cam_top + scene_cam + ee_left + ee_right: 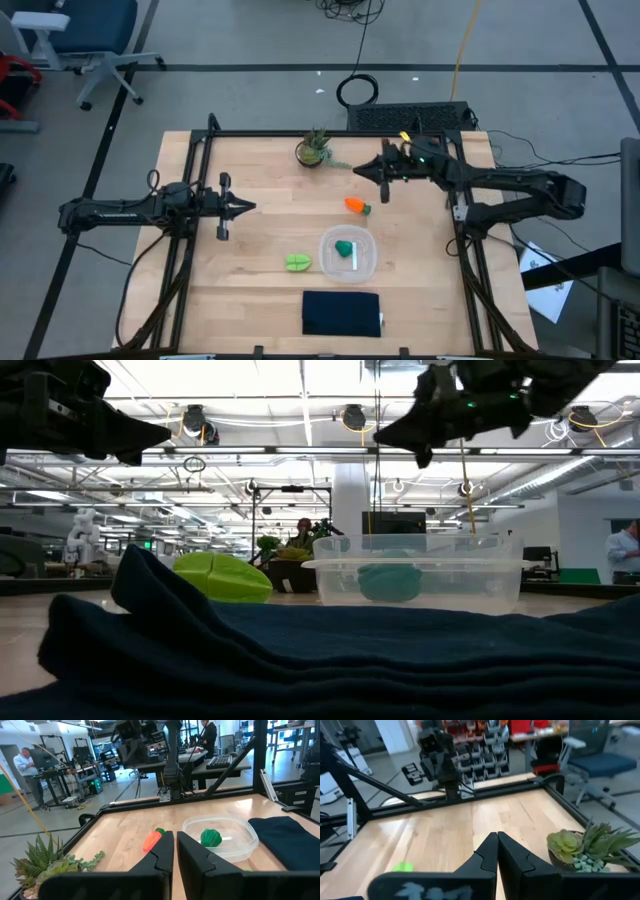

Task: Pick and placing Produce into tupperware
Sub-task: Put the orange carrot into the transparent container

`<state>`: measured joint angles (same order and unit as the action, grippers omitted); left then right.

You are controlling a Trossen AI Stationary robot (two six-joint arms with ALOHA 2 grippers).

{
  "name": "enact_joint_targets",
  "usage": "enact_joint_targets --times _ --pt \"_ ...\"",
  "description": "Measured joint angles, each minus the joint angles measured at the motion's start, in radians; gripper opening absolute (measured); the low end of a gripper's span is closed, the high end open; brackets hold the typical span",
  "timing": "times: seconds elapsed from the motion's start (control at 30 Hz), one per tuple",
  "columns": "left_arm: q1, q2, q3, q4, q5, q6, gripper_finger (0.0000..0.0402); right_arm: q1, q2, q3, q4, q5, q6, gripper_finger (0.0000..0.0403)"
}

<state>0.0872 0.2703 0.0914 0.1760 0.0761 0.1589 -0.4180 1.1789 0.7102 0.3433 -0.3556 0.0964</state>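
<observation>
The clear tupperware (348, 256) sits on the wooden table right of centre, with the dark green lump (344, 247) lying inside it; both also show in the left wrist view, tupperware (235, 845) and lump (210, 837). The orange carrot (356, 206) lies on the table just beyond the container, toward the far edge. The lime-green leafy piece (298, 262) lies to the container's left. My left gripper (250, 207) hovers shut over the table's left part. My right gripper (358, 172) hovers shut above the far side, beyond the carrot and next to the plant.
A small potted plant (314, 148) stands near the table's far edge, close to my right gripper. A dark folded cloth pad (341, 312) lies at the near edge, in front of the tupperware. Black frame rails run along the table's left, right and far sides.
</observation>
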Motion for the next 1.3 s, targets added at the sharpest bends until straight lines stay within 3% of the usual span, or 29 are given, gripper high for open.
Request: enact_joint_targets --times 0.23,0.7,0.9,1.3 --pt "0.000 0.000 0.000 -0.011 0.000 0.000 0.0026 -0.031 0.092 0.193 -0.201 -0.068 0.000 0.0000" --pt "0.000 0.000 0.000 -0.032 0.000 0.001 0.0026 -0.037 0.240 0.550 -0.791 -0.069 0.016 0.0000" --pt "0.000 0.005 0.000 -0.033 -0.004 0.002 0.0026 -0.037 0.315 0.682 -0.952 -0.068 0.023 0.0000" --pt "0.000 0.005 0.000 -0.040 -0.007 0.003 0.0026 -0.025 0.468 0.737 -1.164 -0.068 0.045 0.0000"
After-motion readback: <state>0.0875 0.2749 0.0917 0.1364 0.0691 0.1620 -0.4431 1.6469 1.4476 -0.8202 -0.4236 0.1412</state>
